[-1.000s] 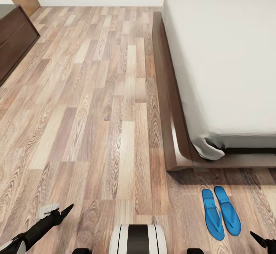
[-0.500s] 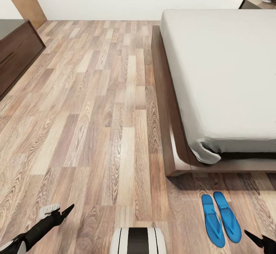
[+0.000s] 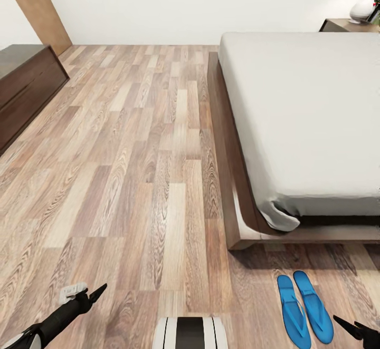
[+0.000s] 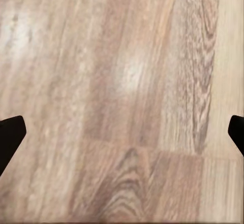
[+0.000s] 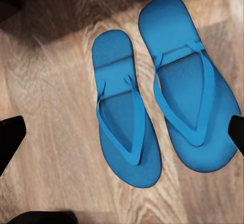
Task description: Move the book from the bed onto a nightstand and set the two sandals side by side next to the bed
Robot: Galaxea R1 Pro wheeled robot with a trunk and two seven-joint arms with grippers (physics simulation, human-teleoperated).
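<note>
Two bright blue sandals lie side by side on the wood floor, just off the foot corner of the bed. The bed's pale mattress is bare where it shows; the book is out of view. A dark nightstand stands by the bed's far corner. My right gripper hovers open right beside the sandals; the right wrist view has both sandals lying between its spread fingertips. My left gripper hangs open over bare floor, its fingertips far apart.
A white-based lamp sits on the nightstand. A dark wooden dresser lines the left side, with a brown door behind it. Open plank floor stretches between the dresser and the bed frame. My base is at the near edge.
The whole view has shifted downward as the camera tilted up, bringing the nightstand and lamp into sight. The sandals and bed have not moved on their own, but both arms have shifted slightly.
</note>
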